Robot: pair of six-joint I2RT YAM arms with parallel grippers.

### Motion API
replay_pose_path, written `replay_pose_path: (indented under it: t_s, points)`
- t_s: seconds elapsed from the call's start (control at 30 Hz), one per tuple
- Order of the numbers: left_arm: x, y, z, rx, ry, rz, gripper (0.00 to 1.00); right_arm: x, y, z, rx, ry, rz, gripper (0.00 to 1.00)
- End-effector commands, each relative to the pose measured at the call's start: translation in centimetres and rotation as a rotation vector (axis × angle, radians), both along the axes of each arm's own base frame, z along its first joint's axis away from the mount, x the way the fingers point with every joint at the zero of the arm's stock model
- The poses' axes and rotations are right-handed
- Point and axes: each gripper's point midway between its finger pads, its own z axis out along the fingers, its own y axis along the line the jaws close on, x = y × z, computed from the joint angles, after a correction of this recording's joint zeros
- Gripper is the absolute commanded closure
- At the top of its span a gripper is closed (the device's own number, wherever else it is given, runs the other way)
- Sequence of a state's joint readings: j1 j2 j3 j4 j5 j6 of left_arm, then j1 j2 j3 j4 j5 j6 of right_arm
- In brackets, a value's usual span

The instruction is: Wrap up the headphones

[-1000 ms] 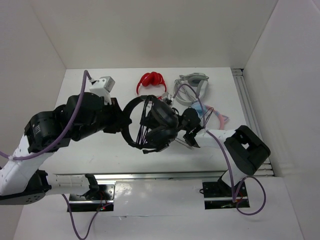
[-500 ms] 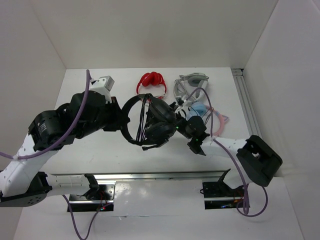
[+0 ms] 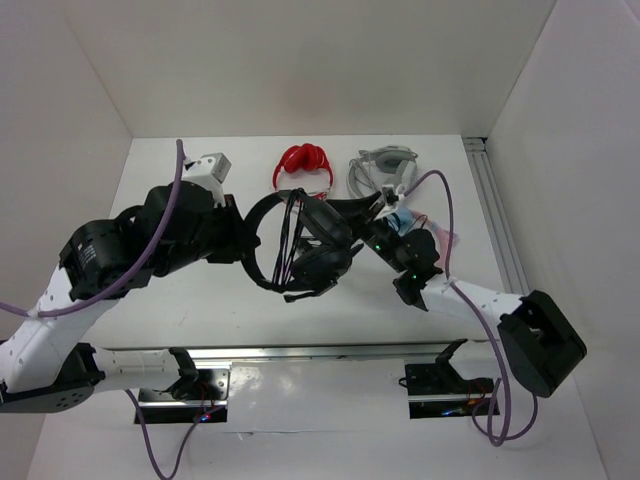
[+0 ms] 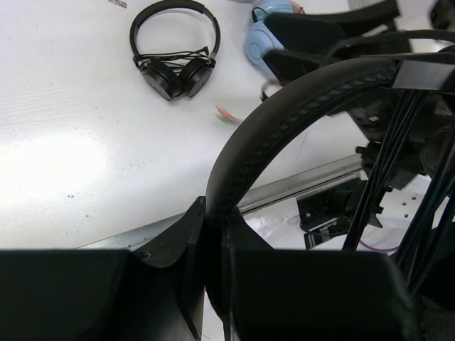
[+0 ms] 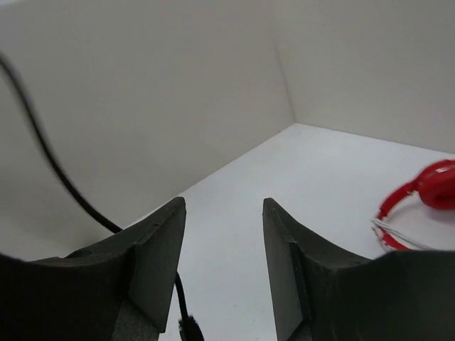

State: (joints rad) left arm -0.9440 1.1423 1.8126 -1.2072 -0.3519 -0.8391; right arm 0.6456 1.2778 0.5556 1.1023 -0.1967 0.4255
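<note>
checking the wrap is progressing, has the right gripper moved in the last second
Yes: in the top view the right gripper has drifted right, away from the red headphones and toward the side rail.

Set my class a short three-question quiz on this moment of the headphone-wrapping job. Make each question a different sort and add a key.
1. True or false: the left gripper is shut on the band of the big black headphones.
2. Pick one. The right gripper is: A) open; B) shut on the black band; C) shut on an ear cup.
3. Short answer: what colour is the headset lying on the table in the right wrist view?

Key: 1 true; 2 A; 3 red.
</note>
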Motion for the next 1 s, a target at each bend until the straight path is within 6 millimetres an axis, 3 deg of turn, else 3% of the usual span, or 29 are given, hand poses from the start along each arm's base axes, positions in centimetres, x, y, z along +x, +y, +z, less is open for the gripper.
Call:
replay_pose_path:
  t_s: [0.0,0.17,0.2,0.23,0.27,0.3,0.33,0.4,0.47,0.63,0.67,0.7,0.97]
  points:
    - [0.6,0.0,2.2,-0.072,-0.041,0.039,1.00,-5.0,-0.6,4.2,0.045,-0.205,0.160,0.44]
    - [0.9,-0.5,2.0,-0.069,-0.030,0.044,1.00,-7.9,0.3,4.6,0.006,-0.254,0.308,0.44]
    - [1.1,-0.7,2.3,-0.080,-0.038,0.044,1.00,-7.2,-0.4,5.0,0.026,-0.242,0.246,0.44]
    - [0.9,-0.8,2.2,-0.083,-0.033,0.035,1.00,-7.8,-0.9,5.9,0.053,-0.268,0.213,0.44]
    - [1.0,-1.0,2.1,-0.082,-0.032,0.035,1.00,-7.5,-1.7,5.2,0.076,-0.237,0.158,0.44]
    - [0.9,-1.1,2.0,-0.085,-0.028,0.027,1.00,-6.7,-3.0,5.7,0.106,-0.242,0.068,0.44]
    - [1.0,-1.1,1.7,-0.076,-0.022,0.028,1.00,-7.2,-4.1,6.8,0.150,-0.254,0.030,0.44]
    - [1.1,-1.3,1.6,-0.084,-0.019,0.032,1.00,-5.9,-6.4,6.6,0.219,-0.193,-0.112,0.44]
    - [1.2,-1.5,1.8,-0.094,-0.026,0.032,1.00,-6.4,-7.0,6.8,0.217,-0.202,-0.132,0.42]
    - [1.6,-2.1,1.5,-0.085,-0.020,0.032,1.00,-9.6,-1.3,6.4,-0.011,-0.301,0.210,0.40]
    - [1.7,-2.5,1.4,-0.088,-0.015,0.025,1.00,-9.2,-0.4,5.5,-0.045,-0.274,0.224,0.34]
    - [1.7,-2.5,1.8,-0.096,-0.021,0.024,1.00,-9.4,-0.2,5.5,-0.048,-0.282,0.220,0.34]
    - [1.5,-3.1,2.4,-0.122,-0.020,-0.001,1.00,-4.3,0.2,3.6,-0.128,-0.220,0.015,0.33]
